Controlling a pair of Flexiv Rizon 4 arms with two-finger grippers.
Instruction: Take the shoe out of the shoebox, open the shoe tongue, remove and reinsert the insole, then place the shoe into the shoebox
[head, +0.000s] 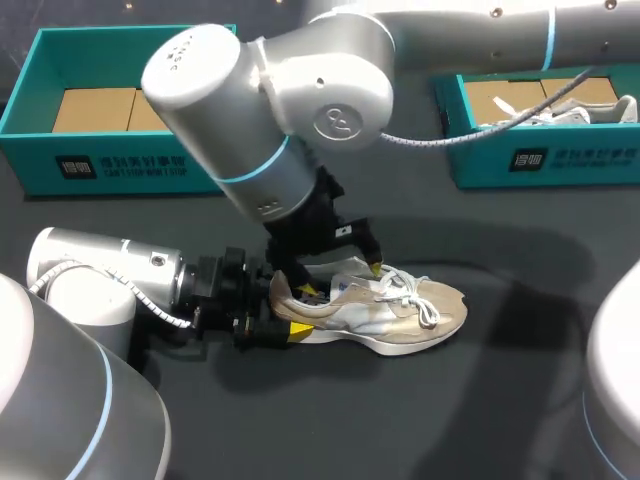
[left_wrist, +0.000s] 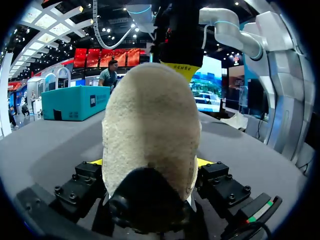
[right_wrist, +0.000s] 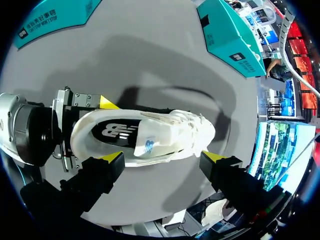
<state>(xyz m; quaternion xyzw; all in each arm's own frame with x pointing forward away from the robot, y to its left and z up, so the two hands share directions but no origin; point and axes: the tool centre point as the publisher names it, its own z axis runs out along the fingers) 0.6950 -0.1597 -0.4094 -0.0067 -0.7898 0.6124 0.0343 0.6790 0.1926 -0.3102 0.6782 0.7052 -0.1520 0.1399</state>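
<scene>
Two fingers (left_wrist: 204, 162) of the left gripper (left_wrist: 149, 161) are pinching the heel of the shoe (head: 390, 310), one yellow tip pressing on each side of it. The right gripper (right_wrist: 164, 157) is hovering just above the shoe's opening with its fingers spread wide and touching nothing, one tip over the heel end and the other over the laces (head: 415, 295). The shoe is lying on its sole on the dark table (head: 450, 420), toe pointing away from the left arm, well apart from both boxes. The dark insole (right_wrist: 117, 132) is showing inside the opening, lying flat in place, and the tongue (right_wrist: 150, 146) is sitting at the front of that opening; whether it is pulled fully open cannot be told. One teal shoebox (head: 120, 170) is standing at the table's far left, a second shoebox (head: 560, 160) at the far right. Judging progress: the shoe is out of its box, so the first step is looking done; the insole work appears to be in hand, though whether it is awaiting removal or is already reinserted cannot be told; boxing the shoe is remaining.
</scene>
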